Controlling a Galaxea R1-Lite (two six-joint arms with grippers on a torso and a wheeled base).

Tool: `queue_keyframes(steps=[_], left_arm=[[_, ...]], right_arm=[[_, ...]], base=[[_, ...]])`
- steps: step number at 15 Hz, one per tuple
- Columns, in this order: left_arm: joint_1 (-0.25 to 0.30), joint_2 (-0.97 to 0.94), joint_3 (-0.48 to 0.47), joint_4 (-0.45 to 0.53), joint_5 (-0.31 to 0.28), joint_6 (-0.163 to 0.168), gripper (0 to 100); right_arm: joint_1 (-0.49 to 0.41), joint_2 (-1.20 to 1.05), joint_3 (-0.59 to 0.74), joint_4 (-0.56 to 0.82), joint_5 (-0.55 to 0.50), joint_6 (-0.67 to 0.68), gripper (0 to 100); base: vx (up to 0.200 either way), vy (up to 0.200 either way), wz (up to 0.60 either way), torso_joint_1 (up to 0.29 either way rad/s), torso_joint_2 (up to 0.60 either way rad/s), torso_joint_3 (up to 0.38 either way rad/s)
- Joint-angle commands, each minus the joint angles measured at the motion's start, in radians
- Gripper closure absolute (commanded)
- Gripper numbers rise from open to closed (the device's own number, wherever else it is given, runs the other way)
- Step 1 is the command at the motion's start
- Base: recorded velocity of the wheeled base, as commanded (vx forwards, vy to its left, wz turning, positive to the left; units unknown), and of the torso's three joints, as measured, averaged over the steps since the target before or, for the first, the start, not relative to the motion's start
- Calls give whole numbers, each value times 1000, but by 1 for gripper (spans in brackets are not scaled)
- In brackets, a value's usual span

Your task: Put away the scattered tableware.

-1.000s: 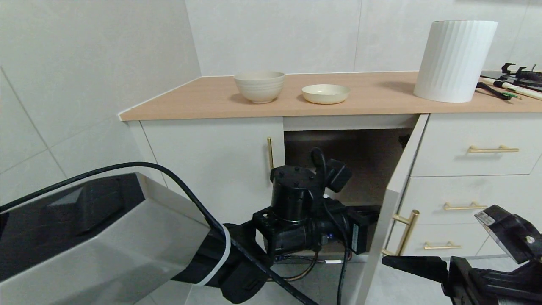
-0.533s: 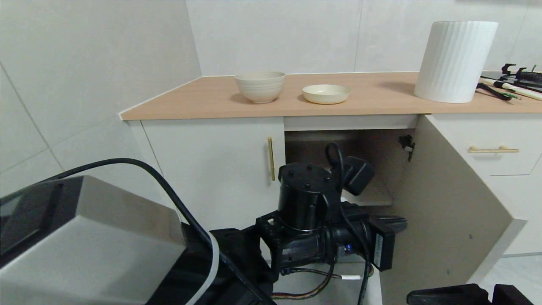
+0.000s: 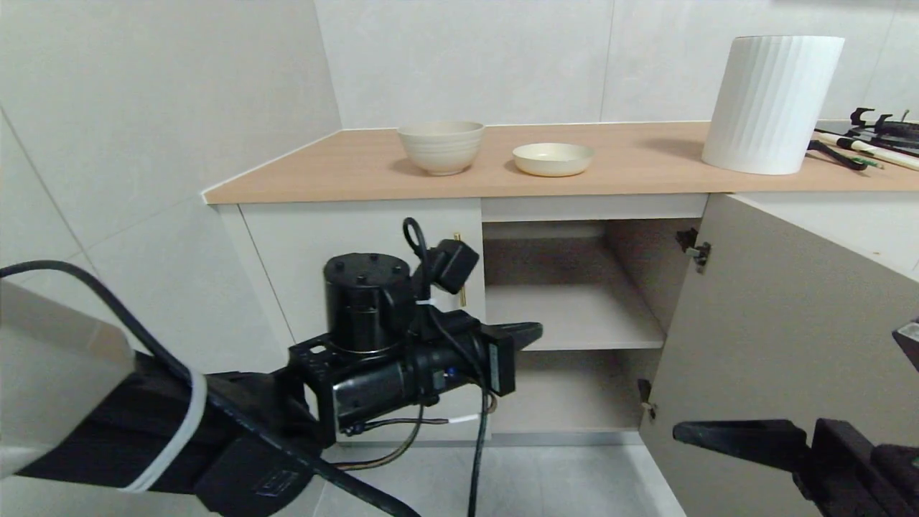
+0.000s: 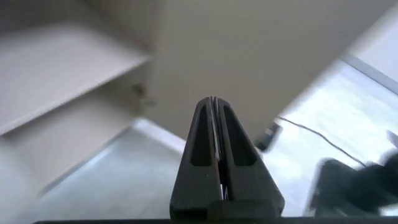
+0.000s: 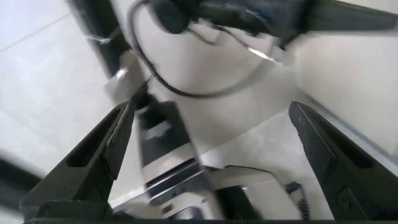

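Note:
A ribbed cream bowl [image 3: 441, 146] and a shallow cream dish [image 3: 553, 159] stand side by side on the wooden counter [image 3: 344, 176]. Below them the cupboard is open, with a bare shelf [image 3: 567, 316] inside and its door [image 3: 775, 337] swung wide to the right. My left gripper [image 3: 533, 331] hangs in front of the opening at shelf height, its fingers pressed shut [image 4: 212, 106] on nothing. My right gripper [image 3: 711, 434] is low beside the open door, and its fingers [image 5: 106, 155] are spread wide apart, holding nothing.
A tall white ribbed cylinder [image 3: 772, 104] stands on the counter to the right, with several utensils [image 3: 869, 140] beyond it. The left cupboard door [image 3: 359, 251] is closed, its gold handle [image 3: 457, 248] partly hidden behind my left arm. A tiled wall [image 3: 143, 143] closes the left side.
The cupboard door has swung from partly open to wide open. My left gripper has drawn back to the left, out of the opening. The right gripper dipped, then came back up near the door.

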Motion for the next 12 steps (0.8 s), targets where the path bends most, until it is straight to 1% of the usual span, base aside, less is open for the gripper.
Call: queue_keyframes(steps=[1, 2, 3, 4, 5, 7, 9, 10, 11, 12], left_arm=[[237, -234, 176, 8, 3, 23, 100], [305, -302, 220, 21, 2, 62, 100], [342, -354, 239, 58, 3, 86, 100], [372, -414, 240, 118, 2, 100, 100], [398, -480, 226, 212, 2, 103, 100], [415, -584, 170, 410, 3, 103, 100], [423, -653, 108, 575, 5, 105, 100], [423, -670, 94, 617, 6, 103, 100], [423, -672, 90, 627, 11, 103, 0], [424, -672, 90, 629, 20, 100, 0]], right_arm=[[-147, 300, -198, 6, -80, -91, 0], [-149, 409, -297, 36, -265, -156, 0], [-146, 470, -386, 83, -405, -188, 0], [-146, 495, -465, 141, -466, -193, 0], [-146, 488, -526, 214, -458, -193, 0], [-146, 452, -615, 368, -432, -191, 0], [-146, 395, -627, 476, -420, -174, 0], [-146, 383, -626, 503, -417, -173, 0], [-146, 370, -630, 523, -412, -171, 0], [-146, 361, -632, 545, -412, -171, 0]], base=[[0, 0, 0, 0, 0, 0], [0, 0, 0, 0, 0, 0], [0, 0, 0, 0, 0, 0], [0, 0, 0, 0, 0, 0], [0, 0, 0, 0, 0, 0], [0, 0, 0, 0, 0, 0], [0, 0, 0, 0, 0, 0], [0, 0, 0, 0, 0, 0], [0, 0, 0, 0, 0, 0], [0, 0, 0, 0, 0, 0]])
